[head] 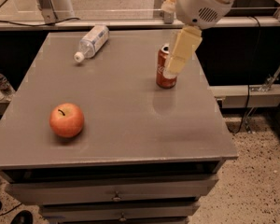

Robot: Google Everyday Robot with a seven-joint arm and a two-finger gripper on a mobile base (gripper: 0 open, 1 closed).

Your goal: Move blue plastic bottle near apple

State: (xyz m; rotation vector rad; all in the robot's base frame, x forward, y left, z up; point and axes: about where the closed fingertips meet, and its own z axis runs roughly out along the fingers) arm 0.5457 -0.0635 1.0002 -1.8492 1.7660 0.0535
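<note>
gripper point(171, 71) by red soda can point(162, 81), blue plastic bottle point(91, 41) well apart

No text, brand name or number can be read with certainty. A pale label point(98, 34) is seen around the blue plastic bottle point(90, 43), but no words can be made out on it. The red soda can point(162, 78) is partly covered by the gripper point(173, 68), which is held just in front of it, and the can's markings cannot be read.
</note>
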